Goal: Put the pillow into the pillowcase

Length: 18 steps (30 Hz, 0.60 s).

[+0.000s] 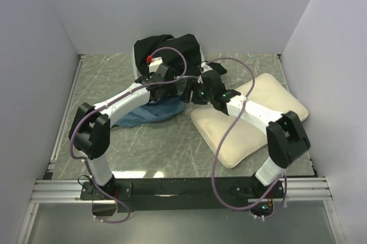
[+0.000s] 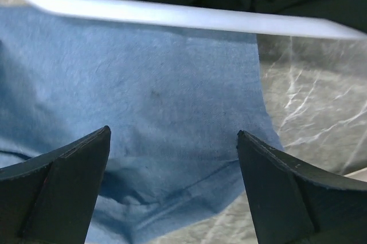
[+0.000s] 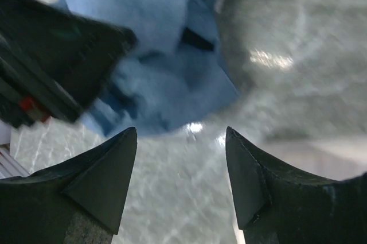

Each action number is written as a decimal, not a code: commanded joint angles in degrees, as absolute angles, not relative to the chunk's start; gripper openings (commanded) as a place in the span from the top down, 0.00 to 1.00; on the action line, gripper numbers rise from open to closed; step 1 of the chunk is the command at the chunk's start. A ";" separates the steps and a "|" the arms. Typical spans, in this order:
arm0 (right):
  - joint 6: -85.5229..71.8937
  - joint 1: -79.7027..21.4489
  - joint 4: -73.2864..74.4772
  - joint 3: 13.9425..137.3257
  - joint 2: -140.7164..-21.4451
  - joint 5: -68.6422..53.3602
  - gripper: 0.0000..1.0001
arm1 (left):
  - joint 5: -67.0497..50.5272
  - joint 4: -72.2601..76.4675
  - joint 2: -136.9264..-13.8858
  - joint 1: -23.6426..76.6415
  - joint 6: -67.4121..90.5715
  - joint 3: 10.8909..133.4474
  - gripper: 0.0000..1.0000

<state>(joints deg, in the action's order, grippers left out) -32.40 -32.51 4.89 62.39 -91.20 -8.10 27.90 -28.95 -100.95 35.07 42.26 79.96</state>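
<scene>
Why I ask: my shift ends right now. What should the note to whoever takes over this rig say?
Left tool: open, holding nothing, just above the pillowcase.
Right tool: open, holding nothing, over the table near the pillowcase's right edge.
Pillowcase: crumpled near mid-table, partly under the left arm, in front of a black cloth.
Pillow: flat on the table's right side, under the right arm, fully outside the pillowcase.
Done: nothing visible; neither thing is gripped.
Left: grip the pillowcase, open its mouth, slide the pillow in.
</scene>
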 commanded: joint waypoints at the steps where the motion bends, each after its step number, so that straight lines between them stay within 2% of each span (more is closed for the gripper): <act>1: -31.90 -32.87 0.09 68.99 -96.84 -12.12 0.31 | 26.89 -31.90 -102.21 35.24 35.77 85.86 0.04; 6: -32.78 -33.31 0.09 71.90 -103.53 -11.61 0.33 | 25.32 -33.13 -103.71 35.24 34.28 87.45 0.05; 12: -33.66 -33.40 -2.01 69.79 -105.47 -10.28 0.33 | 17.77 -25.76 -96.86 35.24 32.35 79.81 0.02; 15: -34.63 -33.31 -3.42 69.96 -107.05 -11.33 0.33 | 16.88 -27.24 -96.94 35.24 31.03 80.07 0.03; 18: -35.86 -33.48 -4.56 70.57 -108.98 -13.35 0.39 | 17.40 -28.47 -97.65 35.24 30.85 79.98 0.05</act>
